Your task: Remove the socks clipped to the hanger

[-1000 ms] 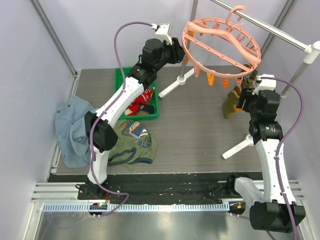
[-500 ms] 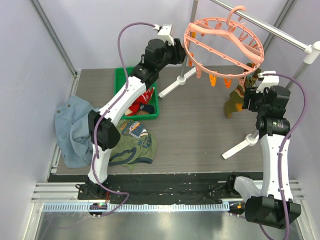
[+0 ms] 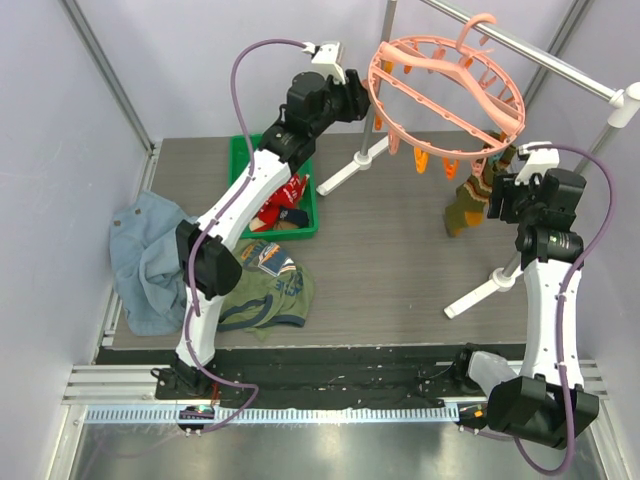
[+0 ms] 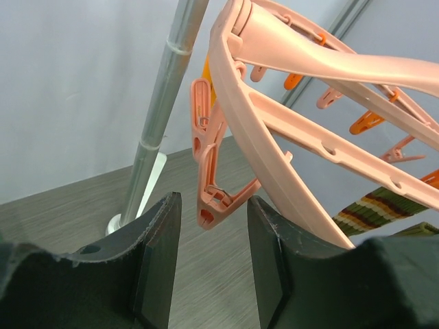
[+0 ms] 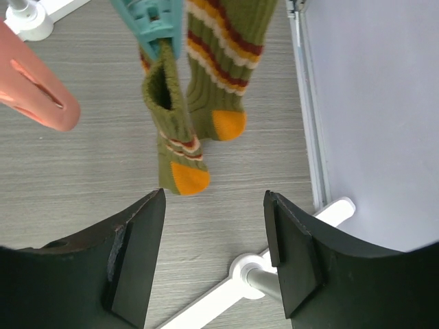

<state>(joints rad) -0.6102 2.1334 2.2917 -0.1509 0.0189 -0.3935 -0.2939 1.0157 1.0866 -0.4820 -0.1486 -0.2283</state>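
The salmon-pink hanger (image 3: 445, 95) hangs by its hook from the rail. Two olive socks with orange stripes (image 3: 468, 200) dangle from its right side. My left gripper (image 3: 358, 100) is at the ring's left rim. In the left wrist view it is open (image 4: 214, 209), with a pink clip (image 4: 211, 195) reaching down into the gap and touching neither finger; the ring (image 4: 274, 157) passes by the right finger. My right gripper (image 3: 497, 195) is beside the socks. The right wrist view shows it open (image 5: 214, 202) and empty, with the socks (image 5: 175, 130) ahead of it, one held by a teal clip (image 5: 154, 20).
A green tray (image 3: 240, 160) at the back left holds more socks (image 3: 285, 205). An olive T-shirt (image 3: 265, 290) and a pale denim garment (image 3: 145, 250) lie at the left. The rail stand's bar (image 3: 560, 70) and white feet (image 3: 480, 295) (image 3: 345, 170) stand near both arms.
My right arm has shifted a little right beside the striped socks, its jaws narrowing slightly. My left gripper has stayed at the ring's left rim, and the hanger has swayed.
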